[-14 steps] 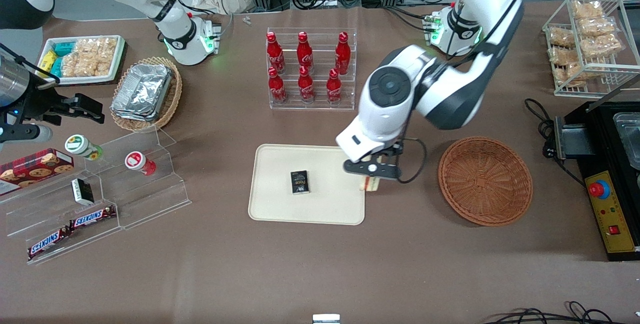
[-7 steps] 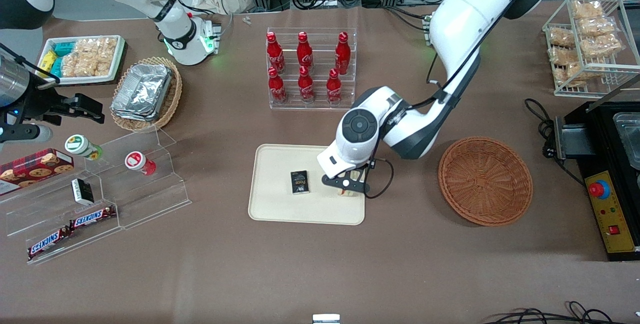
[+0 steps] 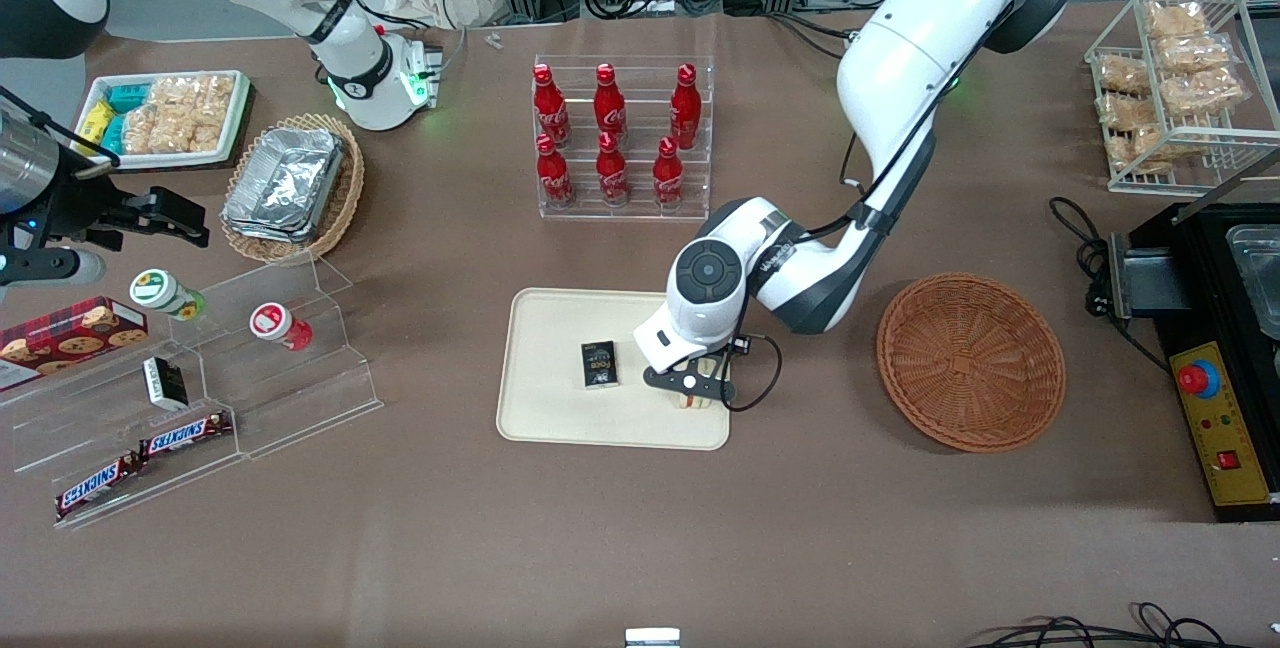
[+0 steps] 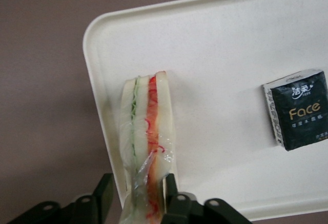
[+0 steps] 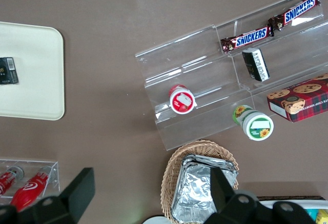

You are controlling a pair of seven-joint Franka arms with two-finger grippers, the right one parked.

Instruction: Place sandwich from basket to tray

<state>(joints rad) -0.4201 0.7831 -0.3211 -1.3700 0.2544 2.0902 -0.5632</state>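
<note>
sandwich point(image 4: 146, 131) wrapped, on edge on tray point(image 4: 230, 55), in end effector point(image 4: 137, 196); basket point(image 3: 970, 361) empty

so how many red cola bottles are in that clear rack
6. Three stand in the farther row, three in the nearer row. None looks hidden. The gripper is over the tray, nearer the camera than the rack.

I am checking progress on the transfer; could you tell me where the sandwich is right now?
The sandwich is over the tray, at its edge nearest the basket, between the gripper fingers, beside the small dark packet.
</note>
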